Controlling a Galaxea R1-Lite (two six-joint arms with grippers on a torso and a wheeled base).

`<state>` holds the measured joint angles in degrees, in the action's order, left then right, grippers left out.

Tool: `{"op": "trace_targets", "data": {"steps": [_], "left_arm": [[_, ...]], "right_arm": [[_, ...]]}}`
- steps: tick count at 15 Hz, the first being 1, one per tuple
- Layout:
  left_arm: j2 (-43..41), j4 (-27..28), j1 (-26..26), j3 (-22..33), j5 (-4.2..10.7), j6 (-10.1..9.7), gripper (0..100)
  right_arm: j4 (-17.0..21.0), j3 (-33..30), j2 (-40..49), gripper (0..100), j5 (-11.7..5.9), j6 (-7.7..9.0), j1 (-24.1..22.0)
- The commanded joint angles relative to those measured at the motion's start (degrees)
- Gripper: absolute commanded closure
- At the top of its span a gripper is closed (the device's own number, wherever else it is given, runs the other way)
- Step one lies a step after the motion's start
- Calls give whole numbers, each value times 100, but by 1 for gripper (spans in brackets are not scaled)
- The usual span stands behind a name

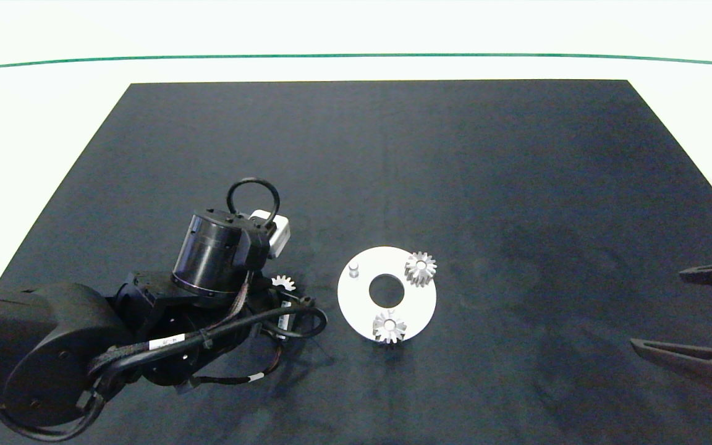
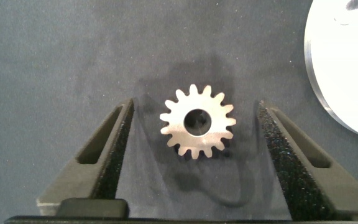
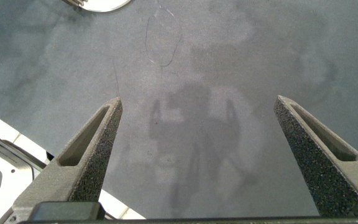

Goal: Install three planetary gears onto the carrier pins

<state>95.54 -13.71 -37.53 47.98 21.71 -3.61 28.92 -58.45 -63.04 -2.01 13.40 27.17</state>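
A white round disc (image 1: 415,306) with a central hole lies near the mat's middle. Two planetary gears sit on its carrier pins, one at the far right (image 1: 421,268) and one at the near edge (image 1: 389,327). A third pin (image 1: 353,269) stands bare at the disc's far left. The third gear (image 2: 197,121) lies flat on the mat left of the disc, partly hidden under the left arm in the head view (image 1: 283,283). My left gripper (image 2: 194,140) is open around it, a finger on each side, not touching. My right gripper (image 1: 690,315) is open at the mat's right edge.
A black mat (image 1: 393,154) covers the white table. The disc's rim (image 2: 347,68) shows in the left wrist view close to the loose gear. The left arm's cables (image 1: 294,318) hang near the disc's left side.
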Motion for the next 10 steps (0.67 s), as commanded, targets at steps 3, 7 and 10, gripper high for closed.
{"op": "trace_targets", "data": {"steps": [3,7,10], "left_arm": [[0,-184,44,-96,0,27,32],[-9,-219,27,-114,0,53,39],[-18,-219,18,-114,0,62,45]], "right_arm": [[18,1,-16,0,-1,14,7],[18,1,-16,0,-1,14,-1],[18,1,-7,0,-1,31,-1]]}}
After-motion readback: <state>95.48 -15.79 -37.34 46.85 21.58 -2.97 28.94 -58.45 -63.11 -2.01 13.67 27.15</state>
